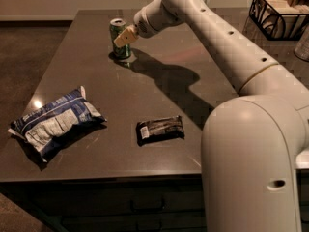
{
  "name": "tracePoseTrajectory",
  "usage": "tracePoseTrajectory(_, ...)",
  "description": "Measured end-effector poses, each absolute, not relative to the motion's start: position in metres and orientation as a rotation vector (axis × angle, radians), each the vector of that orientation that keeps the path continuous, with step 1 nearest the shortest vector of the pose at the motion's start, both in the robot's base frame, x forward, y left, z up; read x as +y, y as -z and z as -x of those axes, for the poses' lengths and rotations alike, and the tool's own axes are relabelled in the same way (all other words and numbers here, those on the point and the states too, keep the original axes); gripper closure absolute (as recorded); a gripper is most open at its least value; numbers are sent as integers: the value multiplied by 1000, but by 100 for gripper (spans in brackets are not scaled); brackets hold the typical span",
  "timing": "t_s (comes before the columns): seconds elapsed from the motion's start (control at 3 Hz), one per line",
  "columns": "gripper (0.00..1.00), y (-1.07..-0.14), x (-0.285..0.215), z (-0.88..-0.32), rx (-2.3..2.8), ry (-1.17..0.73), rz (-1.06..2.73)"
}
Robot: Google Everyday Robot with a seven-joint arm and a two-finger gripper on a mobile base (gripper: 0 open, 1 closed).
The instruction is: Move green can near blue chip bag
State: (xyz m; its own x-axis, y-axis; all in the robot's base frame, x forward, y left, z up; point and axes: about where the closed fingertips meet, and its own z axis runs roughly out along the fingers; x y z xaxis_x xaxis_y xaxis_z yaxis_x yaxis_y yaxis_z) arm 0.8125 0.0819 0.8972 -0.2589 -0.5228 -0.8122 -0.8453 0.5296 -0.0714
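Note:
The green can stands upright at the far left part of the dark table. My gripper is at the can, its pale fingers lying against the can's right side at mid height. The blue chip bag lies flat near the table's front left corner, far from the can. My white arm reaches in from the right foreground across the table.
A small black-and-grey wrapped packet lies near the table's front middle. A black wire basket with items stands at the back right. The table's front edge runs just below the bag and packet.

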Motion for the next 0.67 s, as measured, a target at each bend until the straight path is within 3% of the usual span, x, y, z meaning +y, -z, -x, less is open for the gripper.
tracePoseTrajectory(0.67, 87, -918, 80, -770, 1851, -568, 1199)
